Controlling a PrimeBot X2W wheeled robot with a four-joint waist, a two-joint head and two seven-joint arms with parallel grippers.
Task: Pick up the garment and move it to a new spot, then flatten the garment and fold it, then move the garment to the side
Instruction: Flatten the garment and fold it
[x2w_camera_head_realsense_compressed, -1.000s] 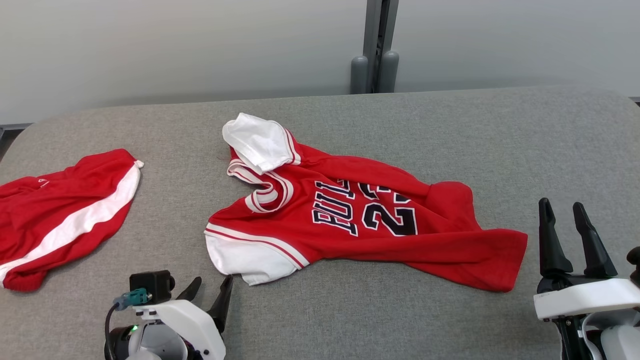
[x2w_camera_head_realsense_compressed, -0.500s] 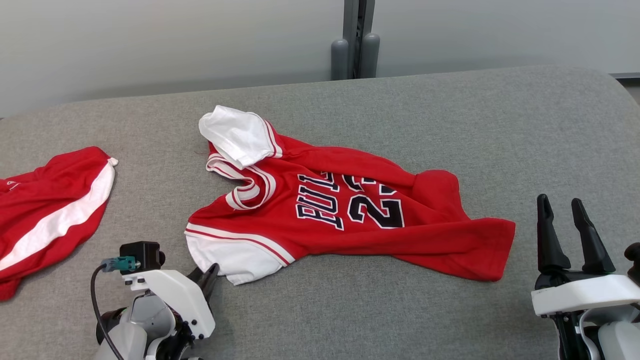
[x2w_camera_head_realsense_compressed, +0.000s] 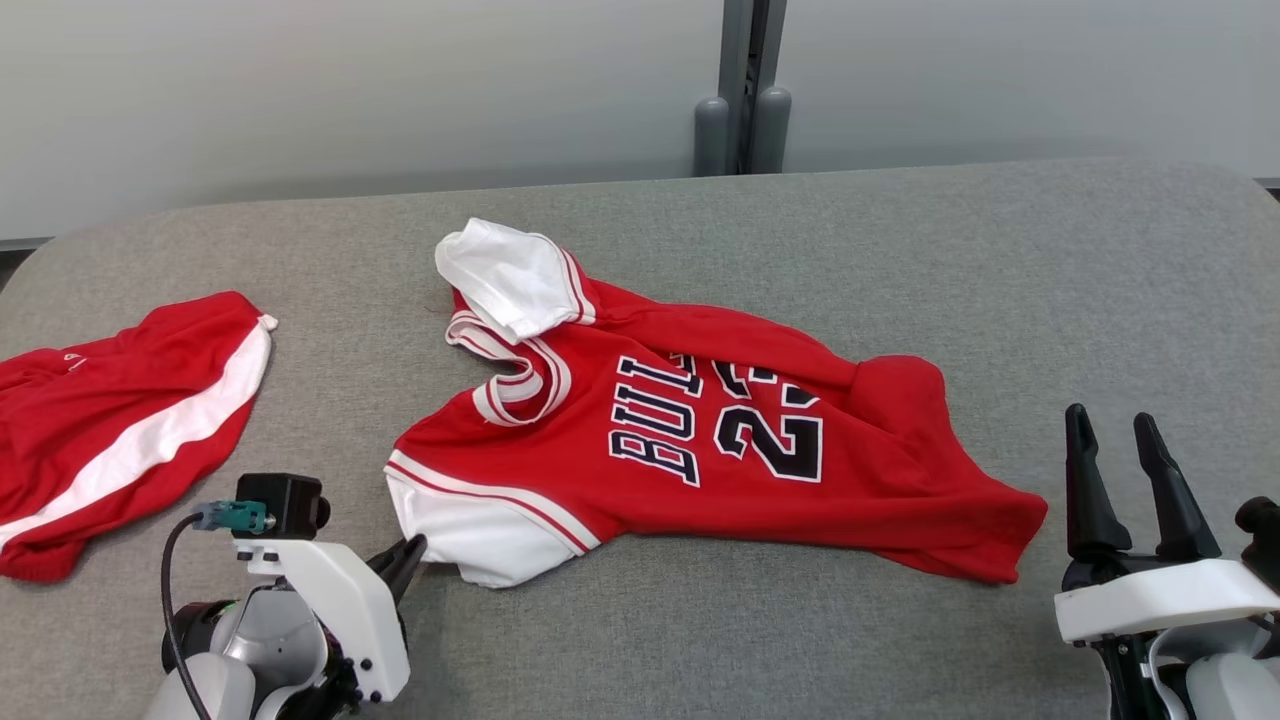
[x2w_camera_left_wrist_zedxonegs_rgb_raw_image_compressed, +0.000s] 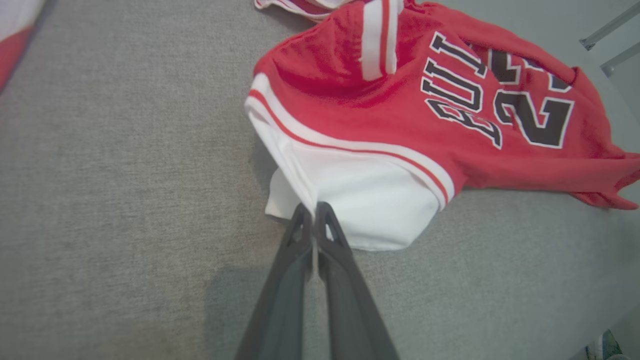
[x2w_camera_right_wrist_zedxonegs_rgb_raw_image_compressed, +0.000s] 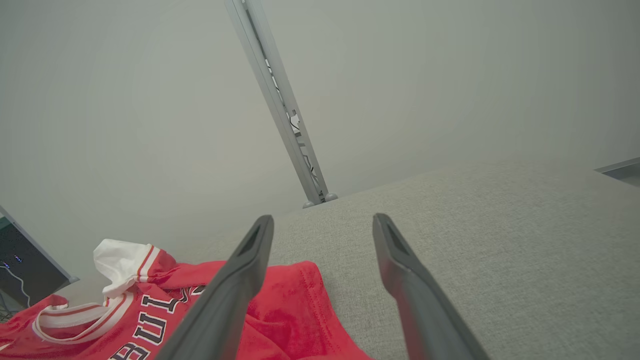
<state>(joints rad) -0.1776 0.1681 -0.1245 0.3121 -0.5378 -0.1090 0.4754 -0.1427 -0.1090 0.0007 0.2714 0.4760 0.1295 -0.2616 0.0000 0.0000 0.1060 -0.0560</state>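
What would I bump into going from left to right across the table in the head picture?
red cloth with a white stripe → left tool → red jersey → right tool

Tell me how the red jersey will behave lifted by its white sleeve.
Likely floppy: the jersey lies creased and bunched, so it should drape from the left gripper pinching its sleeve. Probably light: thin cloth. It may drag on the textured table.
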